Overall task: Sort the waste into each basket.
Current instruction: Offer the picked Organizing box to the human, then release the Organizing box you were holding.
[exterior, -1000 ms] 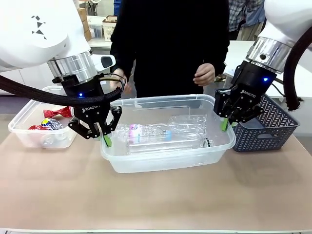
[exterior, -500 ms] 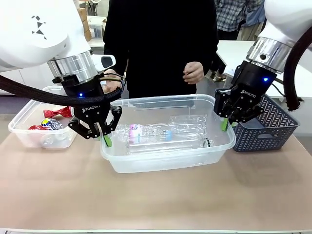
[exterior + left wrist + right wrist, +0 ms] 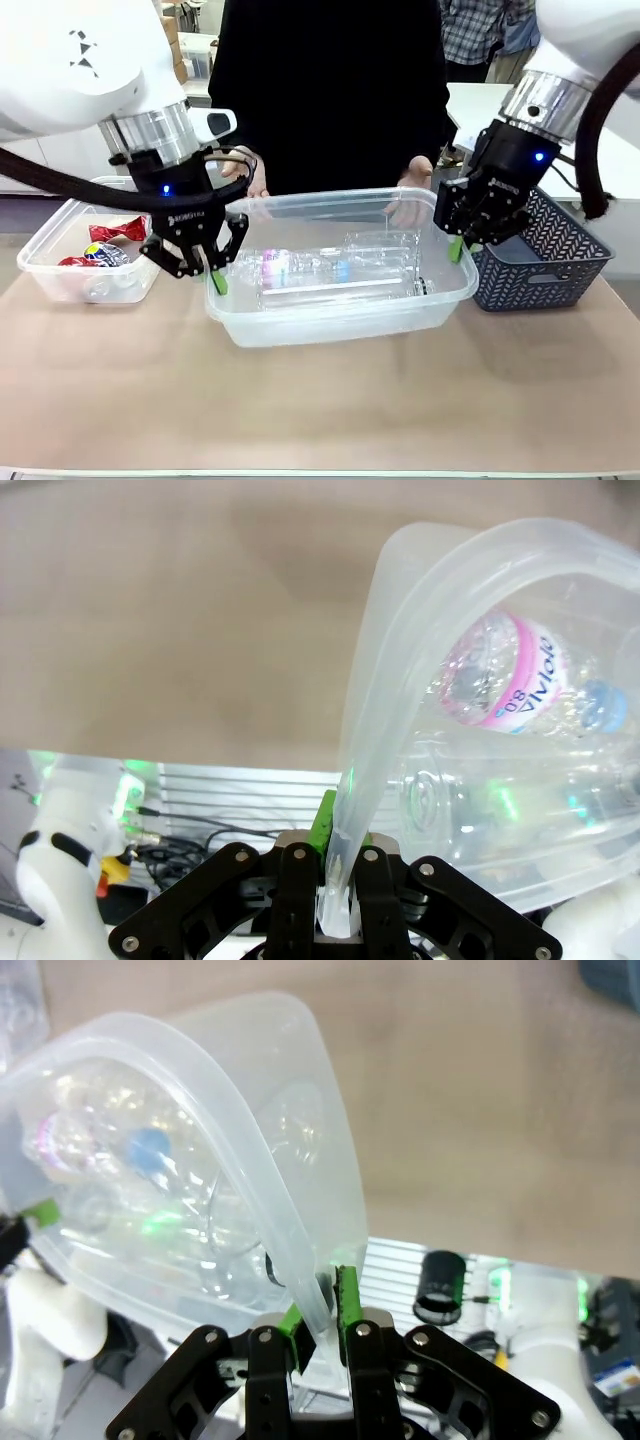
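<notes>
I see the left pincer (image 3: pixel 217 281) and right pincer (image 3: pixel 457 249) each clamped on an end rim of the big clear tub (image 3: pixel 340 325). Clear bottles (image 3: pixel 335 270) lie inside that tub.

Dark blue lattice basket (image 3: pixel 560 262) on a tan table (image 3: pixel 320 400), at its right end. Beyond the table's far edge, a person in black (image 3: pixel 330 90).

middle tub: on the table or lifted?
Lifted. The tub hangs off the table, both grippers, left and right, shut on its end rims, a shadow beneath; bottles inside.
</notes>
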Action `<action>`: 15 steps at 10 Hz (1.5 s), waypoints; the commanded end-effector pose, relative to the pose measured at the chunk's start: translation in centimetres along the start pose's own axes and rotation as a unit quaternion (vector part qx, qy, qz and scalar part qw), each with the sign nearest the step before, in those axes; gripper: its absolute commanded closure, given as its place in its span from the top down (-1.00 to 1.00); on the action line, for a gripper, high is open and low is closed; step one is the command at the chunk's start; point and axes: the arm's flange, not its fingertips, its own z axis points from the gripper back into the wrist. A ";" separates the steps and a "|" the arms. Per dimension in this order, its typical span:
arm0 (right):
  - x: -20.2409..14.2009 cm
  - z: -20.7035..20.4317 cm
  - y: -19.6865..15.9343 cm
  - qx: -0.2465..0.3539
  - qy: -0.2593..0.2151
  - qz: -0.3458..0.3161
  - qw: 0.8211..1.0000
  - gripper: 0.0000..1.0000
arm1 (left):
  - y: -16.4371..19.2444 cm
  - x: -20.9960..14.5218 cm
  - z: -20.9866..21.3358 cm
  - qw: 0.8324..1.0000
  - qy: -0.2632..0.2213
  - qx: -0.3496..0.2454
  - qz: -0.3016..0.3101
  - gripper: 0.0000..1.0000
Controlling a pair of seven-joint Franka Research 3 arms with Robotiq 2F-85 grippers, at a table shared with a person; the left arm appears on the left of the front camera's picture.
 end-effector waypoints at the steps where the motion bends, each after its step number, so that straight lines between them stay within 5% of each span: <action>1: 5.7 1.5 2.8 -0.006 0.031 0.031 0.999 -0.81 | -1.4 5.6 3.0 1.000 -0.001 -0.019 -0.022 -0.89; 6: 11.3 -2.0 2.3 0.016 0.075 -0.006 0.997 -0.81 | -3.0 12.9 0.1 0.999 0.033 -0.020 -0.031 -0.89; 7: 11.5 -2.3 2.1 0.029 0.071 -0.007 0.997 -0.81 | -2.7 13.2 -1.4 0.998 0.057 -0.017 -0.027 -0.89; 8: 12.1 -3.0 2.1 0.021 0.092 -0.018 0.995 -0.81 | -0.5 13.0 -0.1 0.999 0.028 0.012 -0.022 -0.89; 9: 11.9 -2.2 -0.1 0.000 0.067 -0.006 0.998 -0.81 | -0.5 13.0 -0.1 0.999 0.028 0.012 -0.022 -0.89; 15: 11.9 -2.2 -0.1 0.000 0.067 -0.006 0.998 -0.81 | -0.5 13.0 -0.1 0.999 0.028 0.012 -0.022 -0.89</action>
